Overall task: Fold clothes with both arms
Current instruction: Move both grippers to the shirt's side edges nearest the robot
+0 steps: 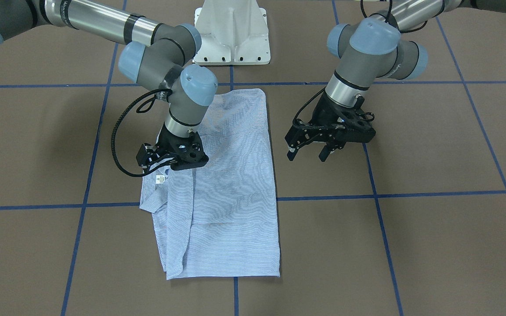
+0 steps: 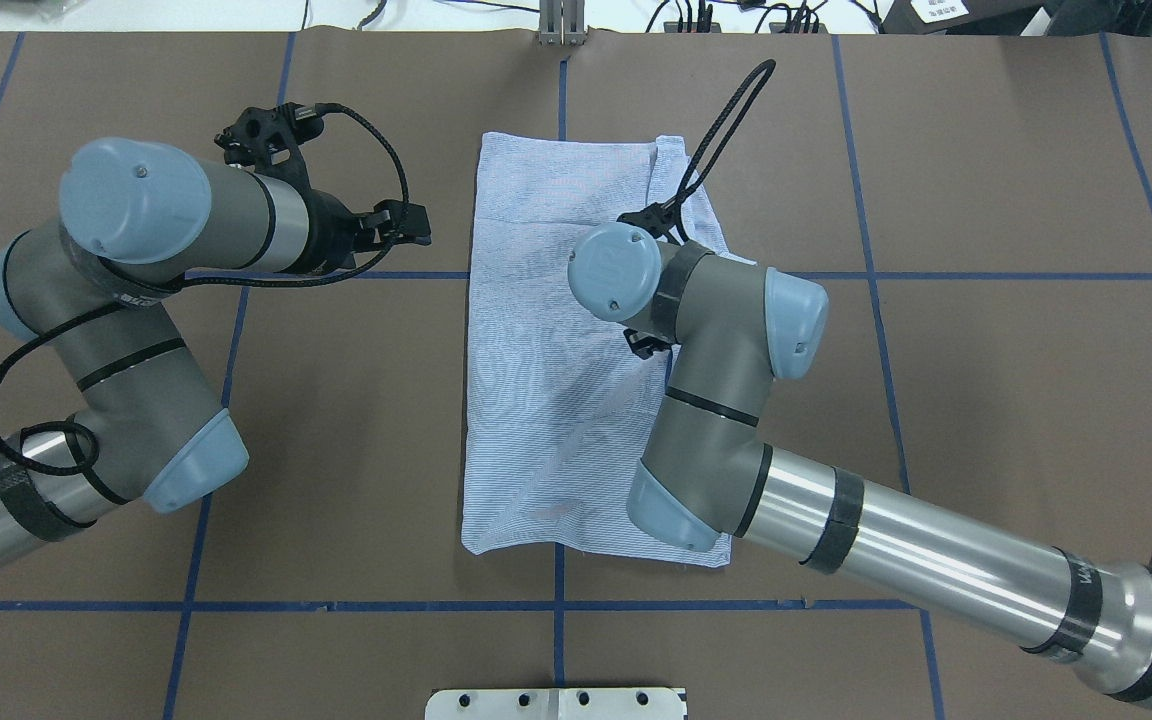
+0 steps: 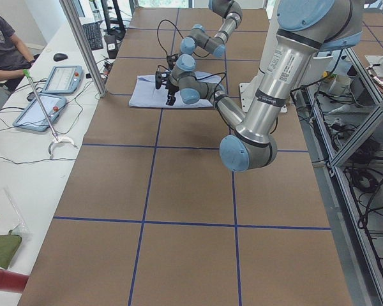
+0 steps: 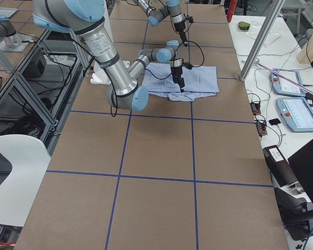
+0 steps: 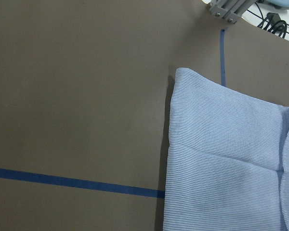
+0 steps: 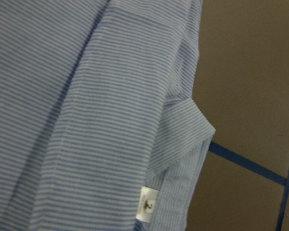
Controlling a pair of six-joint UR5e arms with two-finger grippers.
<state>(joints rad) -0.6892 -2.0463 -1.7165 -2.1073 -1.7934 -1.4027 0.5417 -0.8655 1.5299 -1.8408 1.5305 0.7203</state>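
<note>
**Once folded to a long strip, gripper at the collar edge**

Though already narrowed to a long rectangle, not yet folded crosswise, so judged roughly halfway. Laid flat at the middle of the table (image 1: 433, 145): shirt (image 1: 235, 175), with collar (image 6: 183, 130) and small white label (image 6: 147, 204) on the long edge toward the robot's right.

Set down on that collar edge, pointing down at a slant: right gripper (image 1: 171, 163), probably to pin or pinch the loose layer ahead of the next fold. Hard to tell from any view whether clamped on cloth or merely pressing, with the tips hidden under its black body and absent from the wrist view.

Parked just beside the opposite long edge, over bare table: left gripper (image 1: 308, 154), jaws wide apart and holding nothing, seemingly placed ready to take that side.

Round about: blue tape lines (image 1: 323, 197) running under the cloth, white base (image 1: 232, 35) near one short end, black cable (image 1: 117, 145) looping off the right wrist. Beyond the table, tablets (image 3: 60, 78) and a seated person (image 3: 3, 44) at a bench, well apart.

Nothing between left gripper and cloth. Only the right arm (image 2: 716, 330) hanging over the shirt, likely to crowd any reach across.
</note>
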